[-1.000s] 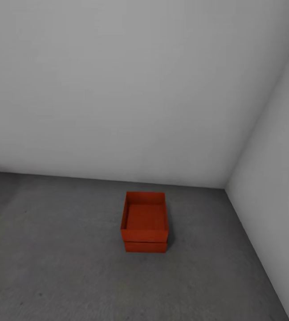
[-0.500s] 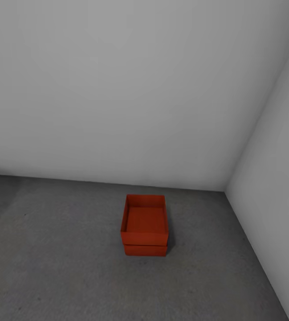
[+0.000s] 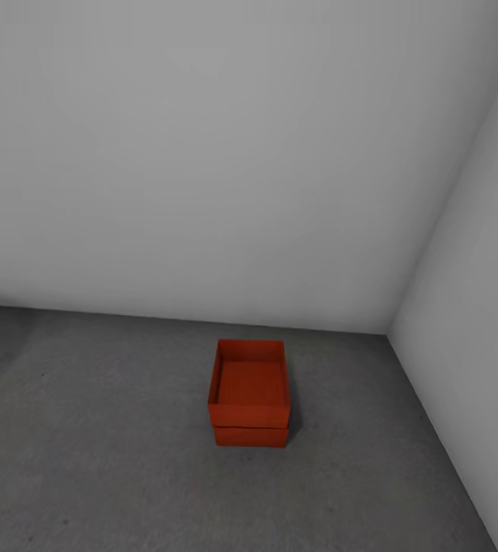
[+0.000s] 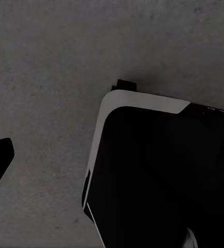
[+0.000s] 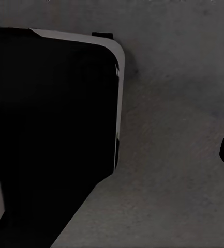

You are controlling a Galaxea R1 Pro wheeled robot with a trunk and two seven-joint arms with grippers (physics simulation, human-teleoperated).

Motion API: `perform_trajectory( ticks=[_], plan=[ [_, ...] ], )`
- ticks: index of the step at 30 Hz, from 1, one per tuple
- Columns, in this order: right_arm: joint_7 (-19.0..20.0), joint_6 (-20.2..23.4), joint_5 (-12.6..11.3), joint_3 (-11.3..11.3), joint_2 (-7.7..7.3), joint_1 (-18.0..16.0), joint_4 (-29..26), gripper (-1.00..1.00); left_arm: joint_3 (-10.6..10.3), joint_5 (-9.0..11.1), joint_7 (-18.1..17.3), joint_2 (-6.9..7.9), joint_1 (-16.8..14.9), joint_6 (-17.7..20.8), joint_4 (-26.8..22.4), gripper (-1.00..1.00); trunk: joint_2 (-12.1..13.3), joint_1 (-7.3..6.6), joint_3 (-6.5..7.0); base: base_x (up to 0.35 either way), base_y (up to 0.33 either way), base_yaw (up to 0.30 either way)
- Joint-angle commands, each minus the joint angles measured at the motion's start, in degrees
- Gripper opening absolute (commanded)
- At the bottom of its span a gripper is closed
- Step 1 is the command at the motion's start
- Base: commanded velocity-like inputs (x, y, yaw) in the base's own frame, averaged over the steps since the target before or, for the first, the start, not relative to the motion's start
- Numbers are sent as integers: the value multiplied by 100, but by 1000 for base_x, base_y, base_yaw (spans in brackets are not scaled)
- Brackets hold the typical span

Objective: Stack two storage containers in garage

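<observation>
Head view. Back wall (image 3: 202,153): plain pale grey, flat, no marks, fittings or openings. Tone is even, a little dimmer toward the upper left. Its lower edge runs as a straight line across the view, sloping slightly downward to the right.

Side wall (image 3: 479,330): on the right, same plain finish, a shade lighter than the back wall. It meets the back wall at a corner seam (image 3: 433,238), a soft straight line slanting from the upper right edge down and leftward to the base line.
</observation>
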Motion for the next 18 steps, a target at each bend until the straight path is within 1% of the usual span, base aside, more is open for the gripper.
perform_trajectory(
  ticks=[1, 18],
  plan=[
    [-4, -33, 21, 8, -1, -9, 19, 100, -48, 41, 15, 0, -4, -15, 2, 100, -10, 3, -1, 0, 0, 0],
    [-2, -33, 18, 6, 0, -9, 19, 100, -45, 41, 15, 0, -5, -15, 2, 100, -10, 3, 152, 0, 0, 0]
  ],
)
